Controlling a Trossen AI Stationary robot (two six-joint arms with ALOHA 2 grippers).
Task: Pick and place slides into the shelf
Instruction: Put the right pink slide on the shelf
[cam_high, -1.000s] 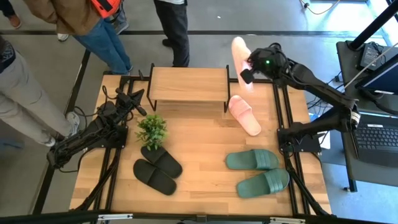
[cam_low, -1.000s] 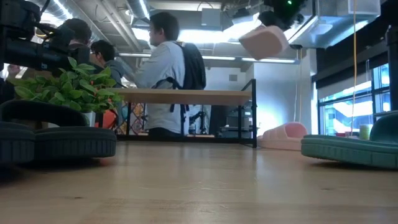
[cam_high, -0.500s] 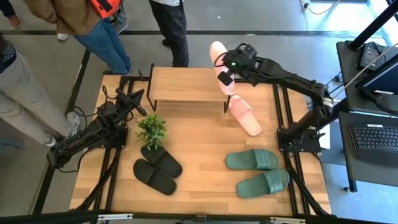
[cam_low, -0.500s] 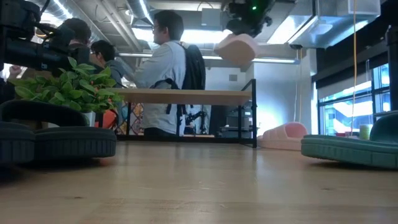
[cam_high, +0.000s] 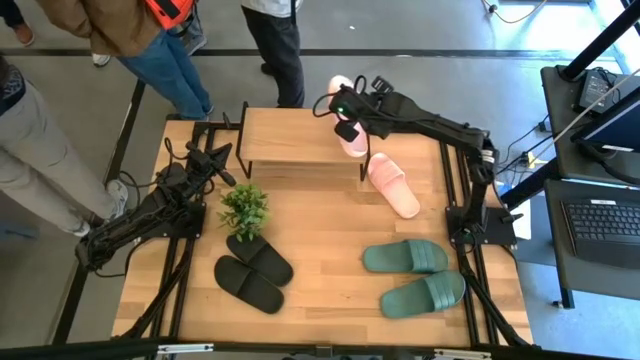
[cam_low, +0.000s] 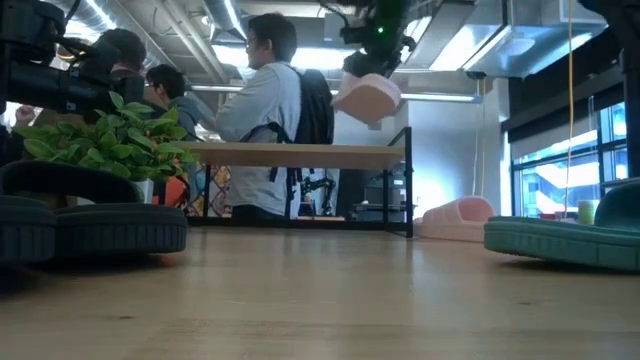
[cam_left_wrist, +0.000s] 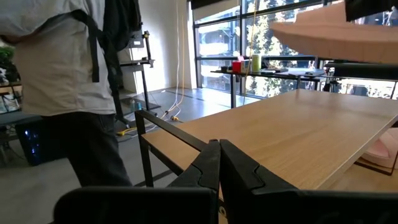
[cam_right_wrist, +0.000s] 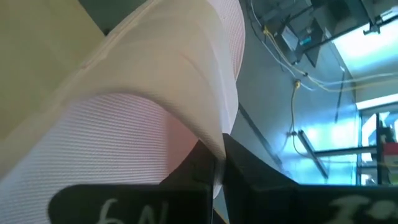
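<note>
A pale pink slide (cam_high: 344, 100) hangs in the air over the right end of the shelf (cam_high: 298, 138), with my right gripper (cam_high: 347, 127) shut on it. In the low view this slide (cam_low: 367, 97) is well above the shelf's top board (cam_low: 300, 155). Its mate (cam_high: 393, 186) lies on the table right of the shelf. The two green slides (cam_high: 408, 258) lie near the right front and the two black slides (cam_high: 255, 270) near the left front. My left gripper (cam_high: 222, 163) waits shut at the table's left, level with the shelf. My right gripper pinches a thin curved edge of the pink slide (cam_right_wrist: 217, 140), which looks like the strap's rim, between its two fingers (cam_right_wrist: 239, 168). It comes from above and from the table's right, slanting down. The slide hangs tilted under the fingers, clear of the shelf.
A small potted plant (cam_high: 243, 208) stands in front of the shelf's left half, by the black slides. Several people stand beyond the table's far and left edges (cam_high: 280, 45). Bare wood (cam_high: 320, 230) lies between the shelf and the front slides.
My right gripper has carried the pink slide toward the table's left, from beyond the shelf's right end to above that end, and has sunk a little. The wrist has rolled, and the slide has turned about with it. The gripper has stayed shut on the slide.
</note>
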